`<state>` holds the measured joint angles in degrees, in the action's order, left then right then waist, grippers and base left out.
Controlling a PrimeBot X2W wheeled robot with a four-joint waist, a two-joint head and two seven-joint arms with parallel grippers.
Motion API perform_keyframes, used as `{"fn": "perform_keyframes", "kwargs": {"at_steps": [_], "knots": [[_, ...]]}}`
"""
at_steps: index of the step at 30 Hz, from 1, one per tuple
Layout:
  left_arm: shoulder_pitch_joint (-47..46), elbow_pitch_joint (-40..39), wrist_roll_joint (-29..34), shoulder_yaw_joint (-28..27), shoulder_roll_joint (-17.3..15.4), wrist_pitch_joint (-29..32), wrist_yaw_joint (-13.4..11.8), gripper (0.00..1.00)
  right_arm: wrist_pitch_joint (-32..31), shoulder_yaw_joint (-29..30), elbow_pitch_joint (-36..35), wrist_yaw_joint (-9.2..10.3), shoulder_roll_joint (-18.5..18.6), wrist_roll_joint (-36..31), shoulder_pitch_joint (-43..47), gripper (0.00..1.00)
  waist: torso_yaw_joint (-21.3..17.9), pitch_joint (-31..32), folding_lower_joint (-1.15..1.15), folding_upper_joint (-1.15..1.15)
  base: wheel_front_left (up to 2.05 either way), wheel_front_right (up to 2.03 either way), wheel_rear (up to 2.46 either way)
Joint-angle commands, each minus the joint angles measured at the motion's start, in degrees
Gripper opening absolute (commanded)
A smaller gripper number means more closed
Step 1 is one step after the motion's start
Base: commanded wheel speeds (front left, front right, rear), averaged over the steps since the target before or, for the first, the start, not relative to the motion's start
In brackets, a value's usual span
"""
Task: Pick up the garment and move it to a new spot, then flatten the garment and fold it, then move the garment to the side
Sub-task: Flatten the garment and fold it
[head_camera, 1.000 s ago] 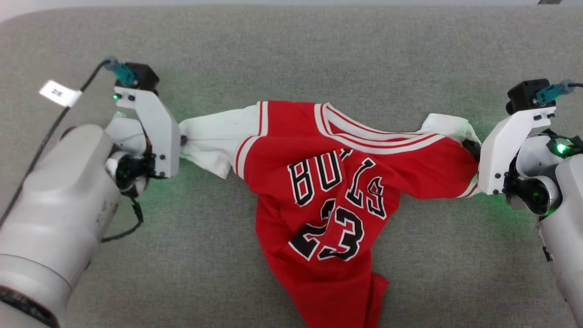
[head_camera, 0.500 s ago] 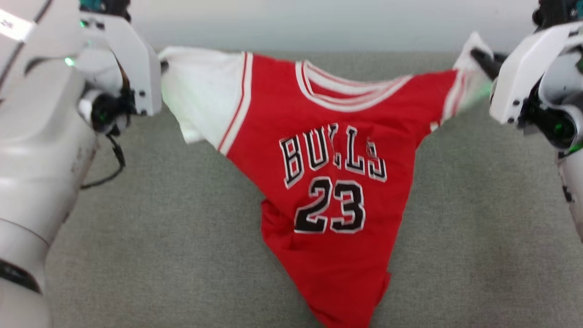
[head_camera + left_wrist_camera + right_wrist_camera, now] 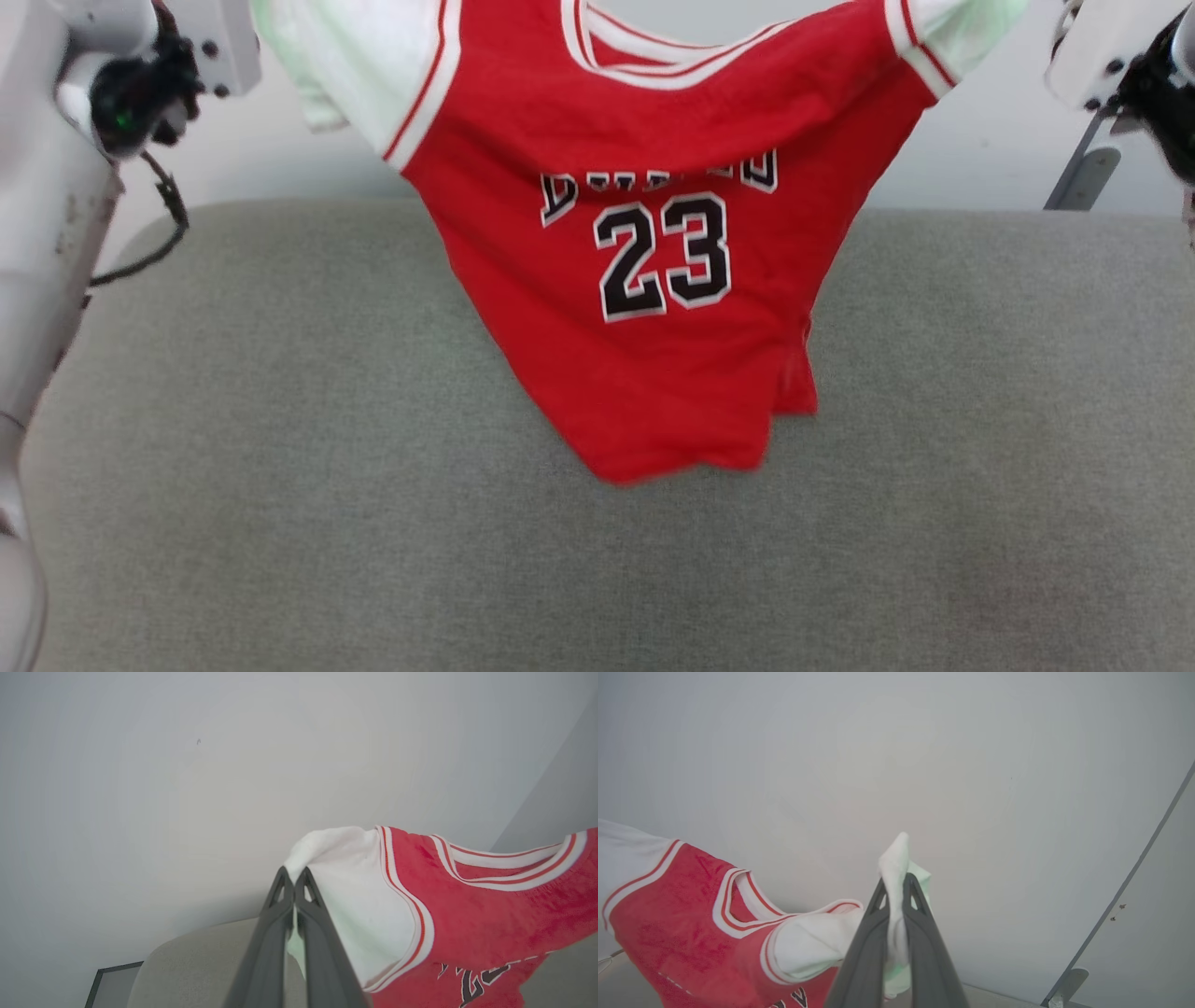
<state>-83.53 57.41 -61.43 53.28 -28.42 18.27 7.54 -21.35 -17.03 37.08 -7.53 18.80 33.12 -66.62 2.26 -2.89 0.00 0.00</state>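
Note:
The garment (image 3: 653, 355), a red jersey with white sleeves and a black "23", hangs spread between my two arms above the grey cushion (image 3: 280, 485). Its hem dangles low over the cushion, and I cannot tell whether it touches. A fold across the chest hides most of the lettering. My left gripper (image 3: 293, 877) is shut on the bunched white sleeve (image 3: 345, 868) at one end. My right gripper (image 3: 894, 884) is shut on the other white sleeve (image 3: 896, 858), with cloth sticking out past its tips. In the head view the gripper bodies sit in the top corners.
A wide grey upholstered surface lies below the shirt. Behind it is a pale wall (image 3: 980, 159). A grey metal bracket (image 3: 1083, 177) stands at the back right. A black cable (image 3: 168, 215) loops beside my left arm.
Both arms have risen with the sleeves still gripped, lifting the garment off the cushion until it hangs. The head view has tilted up as well, so the wall shows now.

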Motion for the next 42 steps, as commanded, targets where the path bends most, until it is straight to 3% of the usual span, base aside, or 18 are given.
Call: {"fn": "perform_keyframes", "kwargs": {"at_steps": [1,7,14,24,30,36,42], "knots": [[-1.4,0.1,0.2,0.0,-0.4,-0.7,-0.1,0.0,0.9,-0.3,0.8,0.09,-0.2,0.1,-1.7,0.0,0.4,1.5,0.0,0.0,0.0,0.0,0.0],[-4.0,0.6,1.0,0.5,-0.6,-1.6,-0.1,0.0,2.3,-1.5,2.4,0.09,0.4,-0.2,-4.4,0.0,0.6,0.0,0.0,0.0,0.0,0.0,0.0],[-8.7,1.1,2.6,0.7,0.1,-6.3,-0.1,0.0,8.2,-3.1,5.3,0.09,0.9,-2.8,-10.4,0.0,0.4,-7.8,0.0,0.0,0.0,0.0,0.0],[-19.8,4.4,4.9,-1.1,3.2,-17.5,-1.1,0.0,25.0,-3.0,13.7,0.09,-0.5,-10.4,-23.1,0.0,-0.2,-21.3,0.0,0.0,0.0,0.0,0.0],[-26.7,5.5,7.6,-1.9,4.5,-29.0,-1.5,0.0,35.1,-2.6,18.6,0.09,-1.0,-17.9,-30.0,0.0,0.1,-26.7,0.0,0.0,0.0,0.0,0.0],[-25.4,5.3,8.9,-3.4,5.6,-33.3,-1.2,0.0,36.5,-2.3,17.5,0.09,-1.1,-25.4,-29.2,0.0,1.2,-28.8,0.0,0.0,0.0,0.0,0.0],[-18.8,6.0,9.5,-3.3,5.6,-33.5,-0.5,0.0,36.6,-5.6,20.5,0.09,-0.7,-24.2,-23.9,0.0,2.1,-26.8,0.0,0.0,0.0,0.0,0.0]]}}
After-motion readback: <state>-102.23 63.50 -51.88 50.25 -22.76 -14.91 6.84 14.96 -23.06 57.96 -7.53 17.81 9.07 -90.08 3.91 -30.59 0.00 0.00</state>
